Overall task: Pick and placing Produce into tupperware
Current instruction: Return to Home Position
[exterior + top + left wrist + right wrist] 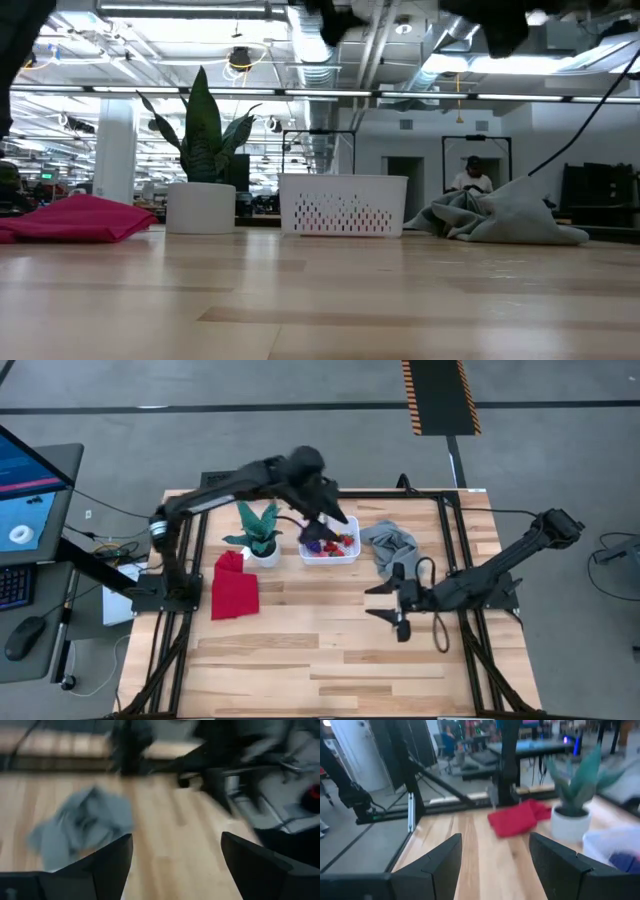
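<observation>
Left arm due home
Left tool [176, 839], part open and empty, hovers over the far-centre tupperware [330, 560] holding the produce [336, 543]; lift clear of its rim first. Right tool [495, 838] is moving at right, open, empty.

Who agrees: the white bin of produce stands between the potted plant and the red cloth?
Wrong cloth. In the high view the white bin of produce stands between the potted plant and the grey cloth; the red cloth lies on the plant's far side.
</observation>
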